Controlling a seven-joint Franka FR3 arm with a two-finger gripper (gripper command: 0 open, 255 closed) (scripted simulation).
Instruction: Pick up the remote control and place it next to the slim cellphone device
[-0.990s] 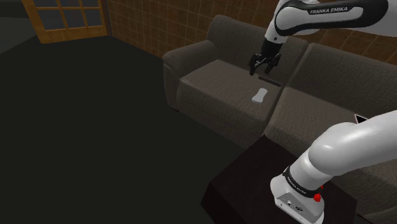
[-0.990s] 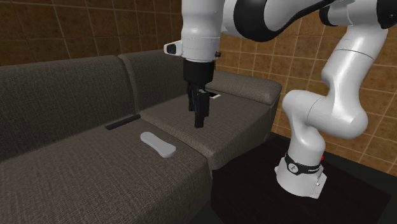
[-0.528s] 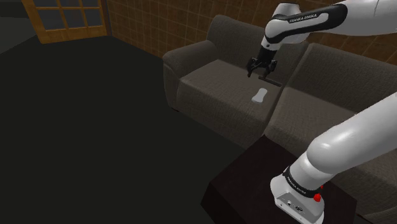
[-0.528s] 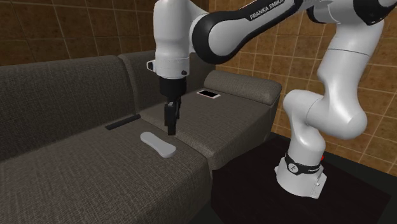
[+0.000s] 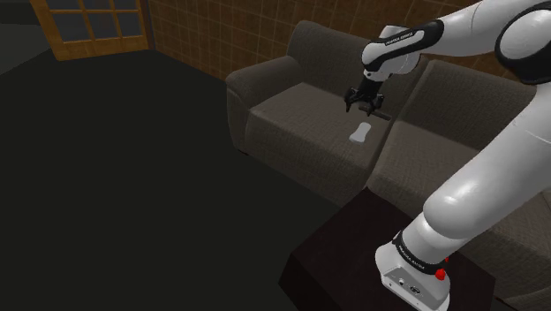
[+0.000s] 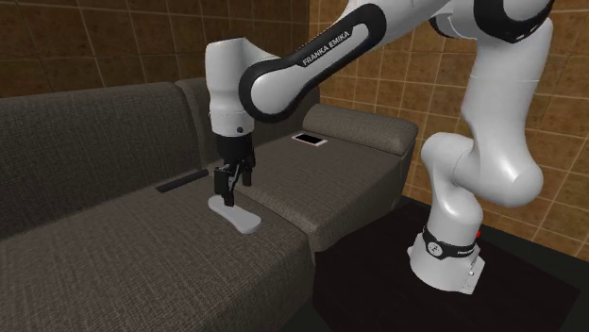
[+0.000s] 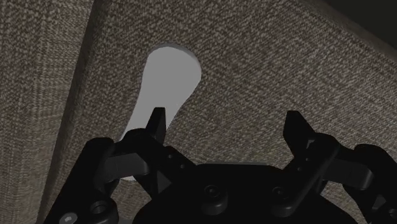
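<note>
Jaws spread, off-centre over the remote (image 7: 164, 79); closing here may clip its edge, skidding it along the sofa (image 7: 286, 70).

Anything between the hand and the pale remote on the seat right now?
Nothing. In the second exterior view the open hand hangs close over the pale remote with no object between; in the wrist view bare sofa cushion surrounds it.

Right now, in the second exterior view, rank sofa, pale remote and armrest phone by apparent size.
1. Sofa
2. pale remote
3. armrest phone, though it sits farther off, so its gap to the remote is unsure.
</note>
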